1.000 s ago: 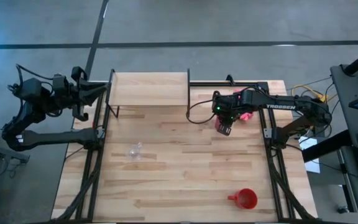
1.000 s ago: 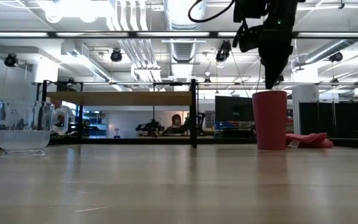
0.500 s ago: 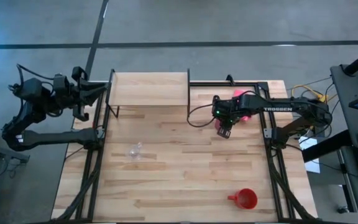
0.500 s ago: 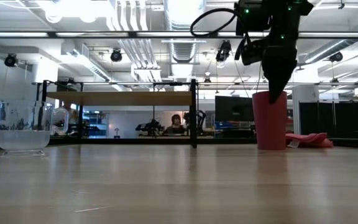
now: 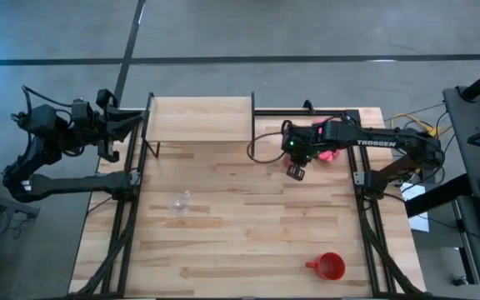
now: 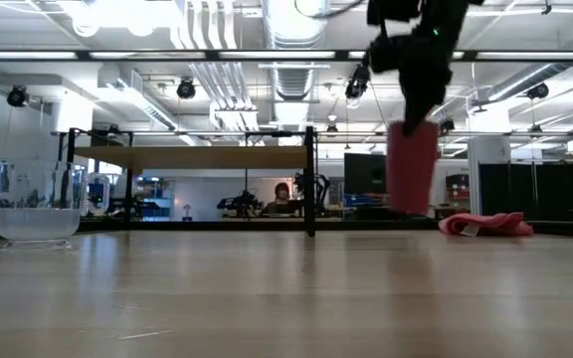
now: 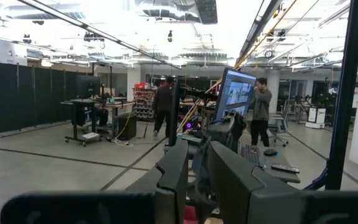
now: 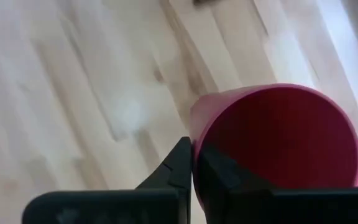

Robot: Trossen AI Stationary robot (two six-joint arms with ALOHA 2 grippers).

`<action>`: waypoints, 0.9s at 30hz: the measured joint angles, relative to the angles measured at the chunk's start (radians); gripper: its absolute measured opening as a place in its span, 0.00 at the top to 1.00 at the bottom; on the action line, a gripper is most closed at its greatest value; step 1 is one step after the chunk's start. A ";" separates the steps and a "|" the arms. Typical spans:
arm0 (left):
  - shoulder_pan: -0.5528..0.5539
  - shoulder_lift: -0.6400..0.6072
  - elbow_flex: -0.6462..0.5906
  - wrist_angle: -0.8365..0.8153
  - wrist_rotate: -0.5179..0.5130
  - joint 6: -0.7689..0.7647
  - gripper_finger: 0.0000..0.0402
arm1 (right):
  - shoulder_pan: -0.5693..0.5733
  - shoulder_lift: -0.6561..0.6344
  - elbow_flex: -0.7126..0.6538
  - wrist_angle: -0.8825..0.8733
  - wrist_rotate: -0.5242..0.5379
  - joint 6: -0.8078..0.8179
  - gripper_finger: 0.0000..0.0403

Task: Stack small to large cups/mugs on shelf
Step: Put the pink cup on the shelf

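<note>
My right gripper [image 5: 294, 169] is shut on the magenta-pink tumbler [image 6: 412, 169], held upright a little above the tabletop, right of the shelf. The shelf [image 5: 198, 121], a light board between black posts, stands at the far edge. The small clear glass cup [image 5: 181, 202] stands on its base left of centre and also shows in the low view [image 6: 38, 202]. The red mug [image 5: 330, 267] stands near the front right. My left gripper [image 5: 133, 123] is slightly open and empty, beyond the shelf's left post. My right gripper pinches the tumbler's rim [image 8: 194, 134], with one finger [image 8: 211, 171] inside the cup and the other [image 8: 180, 168] outside. The fingers come from above, pointing down. The tumbler hangs upright below them, its base [image 6: 411, 211] lifted clear of the table.
A pink cloth [image 6: 485, 224] lies on the table to the right of the tumbler, at the far right. A black cable [image 5: 261, 146] loops beside the right arm. The shelf's black post [image 6: 309, 179] stands left of the tumbler. People show in the room beyond.
My right gripper has come down onto the tumbler's rim, then gone up and toward the table's left. The tumbler stood on the table before; now it is lifted clear, still upright, and has shifted left, away from the pink cloth.
</note>
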 joint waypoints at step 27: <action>0.000 0.090 0.002 -0.008 -0.080 -0.052 0.87 | -0.089 0.489 1.079 -0.338 0.040 -0.244 0.98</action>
